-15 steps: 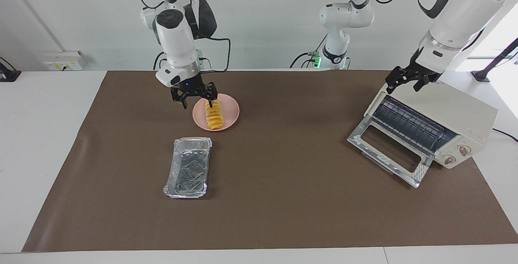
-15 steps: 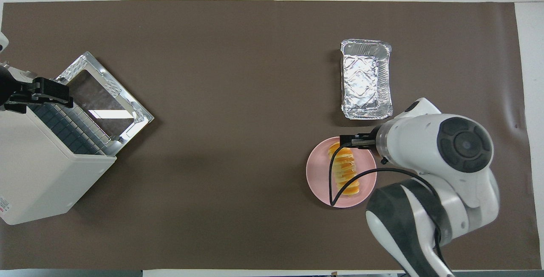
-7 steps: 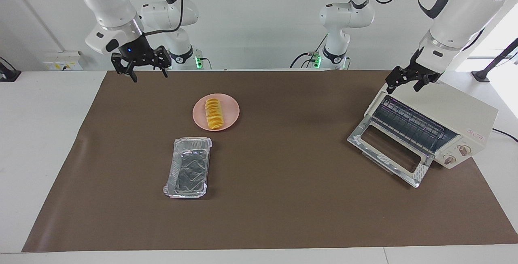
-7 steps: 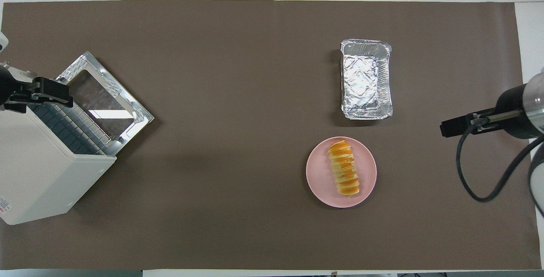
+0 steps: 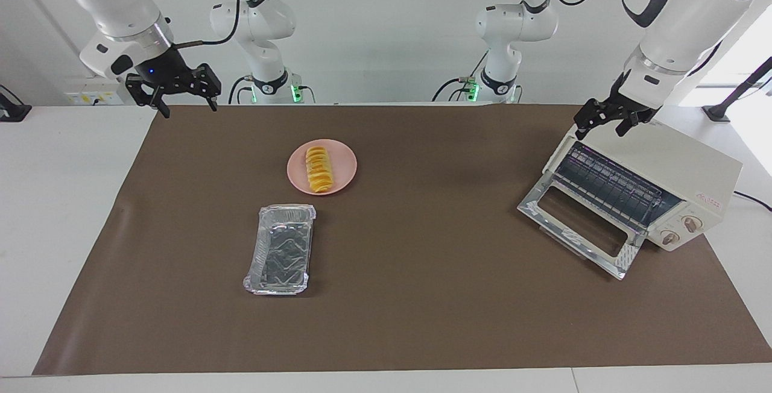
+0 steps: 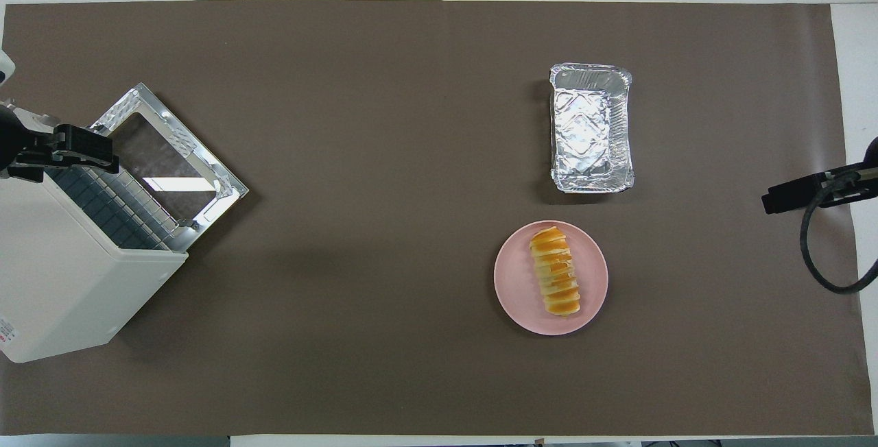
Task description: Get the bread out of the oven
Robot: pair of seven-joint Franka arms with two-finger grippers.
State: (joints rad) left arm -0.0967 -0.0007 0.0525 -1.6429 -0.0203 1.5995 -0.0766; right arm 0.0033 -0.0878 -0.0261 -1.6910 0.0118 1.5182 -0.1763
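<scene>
— Facing view? 
— I see the bread on the pink plate, well apart from the oven. Right end effector spread wide, empty; left end effector over the oven, fingers parted.
— Overhead? 
— Bread lies nearer me than the foil tray; the oven's door is down.

Table (mat-covered) carries oven, plate, tray.
</scene>
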